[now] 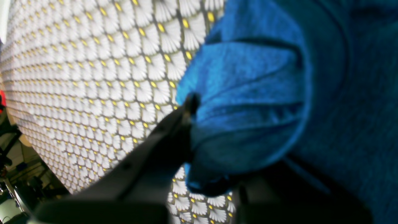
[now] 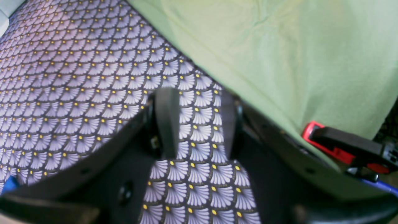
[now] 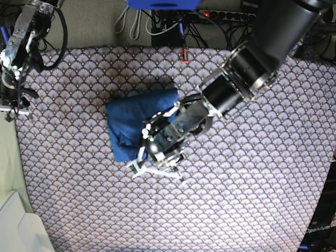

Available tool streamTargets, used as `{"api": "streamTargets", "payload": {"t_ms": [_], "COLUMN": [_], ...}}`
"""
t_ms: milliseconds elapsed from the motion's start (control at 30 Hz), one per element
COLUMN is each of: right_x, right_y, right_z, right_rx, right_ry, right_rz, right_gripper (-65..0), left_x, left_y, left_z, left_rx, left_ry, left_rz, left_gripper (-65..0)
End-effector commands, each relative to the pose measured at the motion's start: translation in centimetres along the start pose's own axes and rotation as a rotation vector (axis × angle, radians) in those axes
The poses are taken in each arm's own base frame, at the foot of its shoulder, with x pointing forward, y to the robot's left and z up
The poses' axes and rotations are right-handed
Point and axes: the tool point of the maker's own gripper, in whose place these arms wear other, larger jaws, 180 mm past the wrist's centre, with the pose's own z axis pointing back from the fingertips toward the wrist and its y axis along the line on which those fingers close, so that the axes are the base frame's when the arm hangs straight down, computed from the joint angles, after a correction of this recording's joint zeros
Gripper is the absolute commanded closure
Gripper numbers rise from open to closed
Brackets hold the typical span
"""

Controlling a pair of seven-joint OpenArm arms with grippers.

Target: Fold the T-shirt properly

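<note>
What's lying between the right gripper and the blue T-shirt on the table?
Only bare patterned tablecloth separates the right gripper from the T-shirt, as the base view shows.

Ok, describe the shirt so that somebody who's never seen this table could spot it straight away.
Start from the grey scallop-patterned tablecloth that covers the table. Near its middle, slightly left in the base view, lies a bunched, partly folded shirt, with the left gripper at its edge. It is the only plain blue cloth there.

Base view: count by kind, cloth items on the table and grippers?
T-shirt: 1 (blue, bunched)
Tablecloth: 1 (grey, scallop-patterned)
Grippers: 2, left gripper shut on the T-shirt, right gripper open and empty
Total: 4
</note>
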Motion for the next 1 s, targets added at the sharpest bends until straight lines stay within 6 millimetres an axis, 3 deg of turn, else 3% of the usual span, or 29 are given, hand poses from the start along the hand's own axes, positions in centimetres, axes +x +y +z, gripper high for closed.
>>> {"api": "streamTargets", "payload": {"t_ms": [0,100,167,333,467,600,767,967], "right_x": [1.8,1.9,1.9,1.9,1.9,1.8,1.9,2.3], "right_y": [0.3,0.3,0.3,0.3,0.3,0.3,0.3,0.7], "right_z": [0.1,0.2,0.2,0.2,0.2,0.1,0.1,-0.1], "right_rx": [0.011,0.012,0.012,0.013,0.012,0.011,0.01,0.016], "right_ry": [-0.06,-0.062,-0.062,-0.064,-0.062,-0.061,-0.064,-0.073], "right_rz": [0.011,0.011,0.011,0.011,0.011,0.011,0.01,0.001], "right_gripper": [-23.3,-23.3,-23.3,-23.3,-23.3,-23.3,-23.3,-23.3], "left_x": [1.9,2.0,2.0,2.1,3.0,3.7,6.1,5.9], "left_y": [1.6,1.7,1.7,2.9,3.6,4.0,4.4,4.3], "left_z": [1.0,1.1,1.2,1.3,1.8,2.3,5.0,4.8], "left_rx": [0.04,0.041,0.041,0.123,0.181,0.198,0.22,0.221], "left_ry": [-0.046,-0.047,-0.047,-0.045,-0.055,-0.073,-0.176,-0.165], "left_rz": [0.0,0.0,-0.001,-0.042,-0.069,-0.073,-0.066,-0.073], "left_gripper": [-0.2,-4.5,-11.2,-39.8,-54.4,-60.2,-61.0,-61.0]}}
